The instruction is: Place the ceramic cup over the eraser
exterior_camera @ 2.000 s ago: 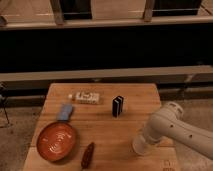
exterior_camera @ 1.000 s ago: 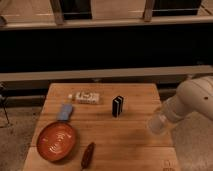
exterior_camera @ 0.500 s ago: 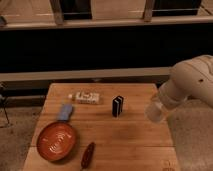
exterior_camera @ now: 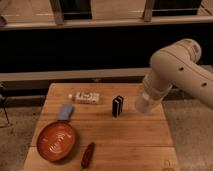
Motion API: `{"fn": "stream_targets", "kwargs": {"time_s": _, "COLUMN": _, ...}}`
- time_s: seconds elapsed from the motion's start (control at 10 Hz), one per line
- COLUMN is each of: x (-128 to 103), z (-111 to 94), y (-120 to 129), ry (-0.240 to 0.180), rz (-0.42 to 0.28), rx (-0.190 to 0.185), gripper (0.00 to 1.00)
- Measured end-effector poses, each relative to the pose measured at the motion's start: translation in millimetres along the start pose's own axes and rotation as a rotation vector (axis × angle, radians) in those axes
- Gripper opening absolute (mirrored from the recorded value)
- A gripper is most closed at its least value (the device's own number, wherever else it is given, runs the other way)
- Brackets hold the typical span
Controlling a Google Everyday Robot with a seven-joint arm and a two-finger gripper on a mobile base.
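The eraser [exterior_camera: 117, 106], a small upright black block with a pale stripe, stands near the middle of the wooden table [exterior_camera: 130, 142]. My white arm comes in from the right. My gripper [exterior_camera: 145, 99] is at the arm's lower end, just right of the eraser. It is shut on the ceramic cup [exterior_camera: 140, 105], a small white tapered shape held in the air. The cup is well higher than the eraser and a short gap to its right. The arm's white casing hides most of the gripper.
A white printed bottle [exterior_camera: 85, 97] lies at the table's back left. A light-blue flat piece [exterior_camera: 65, 112] lies next to an orange round plate [exterior_camera: 56, 141] at the front left. A reddish-brown object [exterior_camera: 88, 155] lies near the front edge. A dark railing runs behind the table.
The arm has carried the cup from the table's front right up, back and to the left. The cup is now higher than the eraser, to its right. Nothing else on the table moved.
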Motion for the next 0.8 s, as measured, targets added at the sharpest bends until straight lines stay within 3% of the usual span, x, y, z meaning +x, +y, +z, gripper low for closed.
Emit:
{"fn": "stream_targets", "kwargs": {"time_s": 0.3, "x": -28, "z": -1, "y": -41, "ry": -0.017, "rz": -0.101, "rx": 0.012, "gripper": 0.0}}
{"fn": "stream_targets", "kwargs": {"time_s": 0.8, "x": -52, "z": 4, "y": -76, "ry": -0.046, "rz": -0.2, "rx": 0.008, "gripper": 0.0}}
